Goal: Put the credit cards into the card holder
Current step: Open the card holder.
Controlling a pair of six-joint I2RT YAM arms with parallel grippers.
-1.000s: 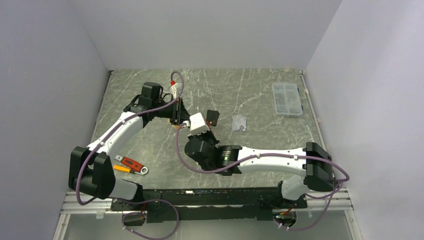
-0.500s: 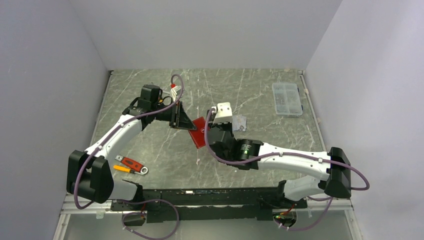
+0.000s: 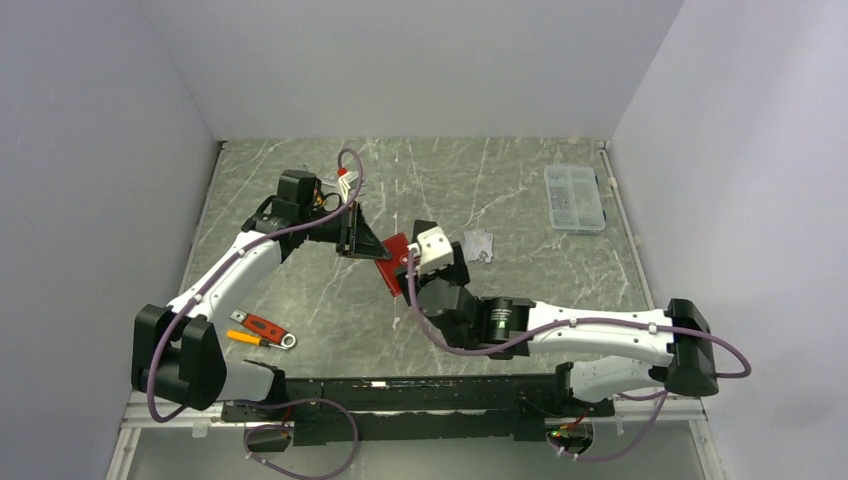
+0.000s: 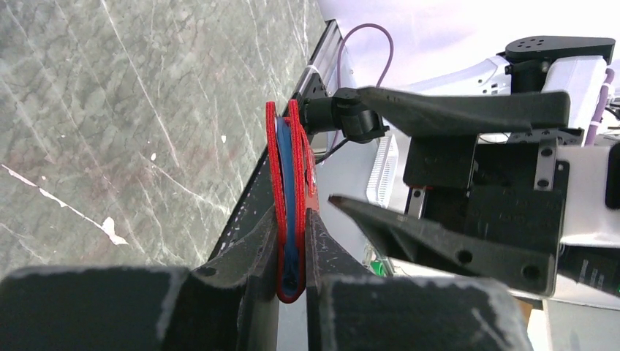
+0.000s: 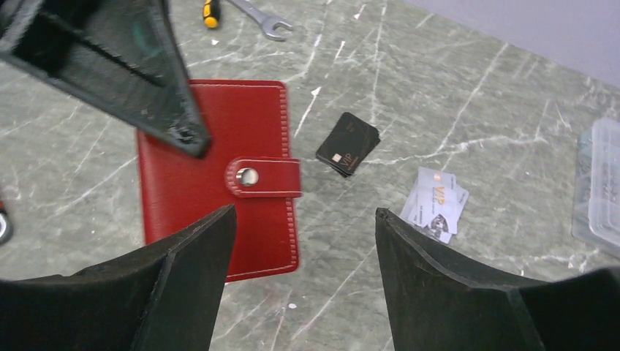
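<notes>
Step in hand, as judged: opening the card holder before any card goes in. It is shut, with the snap tab fastened.

- Wrench [image 5: 259, 20]: on the counter [image 3: 300, 290], on the far side of the card holder from the arm bases, well apart from it.
- Right fingers [image 5: 190, 292]: spread apart and empty. They face the tab side of the card holder, near it, with no contact visible.
- Card holder [image 5: 212, 190]: gripped along one edge and seemingly lifted off the counter.
  - In the left wrist view it stands on edge, with both red covers pressed together.
  - Its long axis runs away from the left fingers' grip, along the cover.
  - The snap tab [image 5: 263, 178] crosses the short way and points away from the black cards.
- Left fingers [image 4: 256, 248]: clamped on the card holder's edge.
- Black cards [image 5: 348, 143]: a small stack flat on the counter, just beyond the tab side of the card holder.
- Silver-grey cards [image 5: 437, 203]: flat on the counter, farther out on that same side.

Next move, as judged: the right fingers close on the tab's free end and peel it off the snap. The left grip has to hold firm, since the pull could twist the holder out of it.
</notes>
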